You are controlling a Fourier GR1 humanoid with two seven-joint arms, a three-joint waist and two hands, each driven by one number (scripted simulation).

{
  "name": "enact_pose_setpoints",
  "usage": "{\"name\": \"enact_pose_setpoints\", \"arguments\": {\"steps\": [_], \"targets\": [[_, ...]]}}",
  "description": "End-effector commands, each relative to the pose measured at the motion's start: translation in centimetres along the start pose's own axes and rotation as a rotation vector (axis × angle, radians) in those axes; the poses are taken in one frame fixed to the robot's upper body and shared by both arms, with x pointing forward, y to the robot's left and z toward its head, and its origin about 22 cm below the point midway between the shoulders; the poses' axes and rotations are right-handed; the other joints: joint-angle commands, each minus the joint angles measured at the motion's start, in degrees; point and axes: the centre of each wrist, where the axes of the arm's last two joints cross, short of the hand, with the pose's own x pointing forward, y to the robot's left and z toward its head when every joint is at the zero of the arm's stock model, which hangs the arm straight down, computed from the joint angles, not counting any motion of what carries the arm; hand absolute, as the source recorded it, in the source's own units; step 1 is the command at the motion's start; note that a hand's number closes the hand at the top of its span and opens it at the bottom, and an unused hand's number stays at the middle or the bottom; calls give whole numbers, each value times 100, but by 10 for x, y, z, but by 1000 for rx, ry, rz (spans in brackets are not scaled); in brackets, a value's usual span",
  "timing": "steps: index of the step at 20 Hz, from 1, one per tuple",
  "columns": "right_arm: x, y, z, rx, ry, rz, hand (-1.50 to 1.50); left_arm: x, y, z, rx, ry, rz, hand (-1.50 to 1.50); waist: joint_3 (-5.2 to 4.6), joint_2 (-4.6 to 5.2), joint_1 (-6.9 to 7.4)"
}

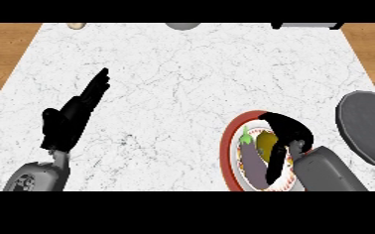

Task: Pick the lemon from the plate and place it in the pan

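Where right hand [287, 138] curls, yellow lemon [267, 141], plate [228, 151]

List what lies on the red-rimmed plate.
On the plate: a yellow lemon and a purple eggplant. The right hand curls over them, hiding the plate's right part.

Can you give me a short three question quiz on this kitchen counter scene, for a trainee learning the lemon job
1. True or false: the lemon lies in the pan.
2. Which hand is over the red-rimmed plate? A) left hand B) right hand C) neither
3. Fill in: beside the lemon on the plate lies a purple ____.

Key
1. False: it is on the plate, under the curled right hand, and whether the fingers grip it cannot be told.
2. B. The left hand rests open over the marble counter, fingers straight.
3. Eggplant.
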Motion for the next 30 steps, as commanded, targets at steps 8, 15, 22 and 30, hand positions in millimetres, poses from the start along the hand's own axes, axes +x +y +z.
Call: {"name": "enact_pose_setpoints", "arguments": {"steps": [8, 15, 22, 30], "targets": [[7, 5, 2, 75, -52, 37, 150, 13, -7, -14, -14, 20, -9, 0, 65, 47, -6], [-23, 29, 49, -193, -199, 48, 150, -2, 8, 10, 4, 16, -7, 0, 67, 5, -76], [-41, 53, 142, -522, -497, 112, 150, -3, 16, 11, 58, 48, 17, 0, 72, -149, -565], [-65, 51, 214, -909, -624, -1, 150, -21, 17, 21, 105, 58, 21, 0, 82, -85, -533]]}}
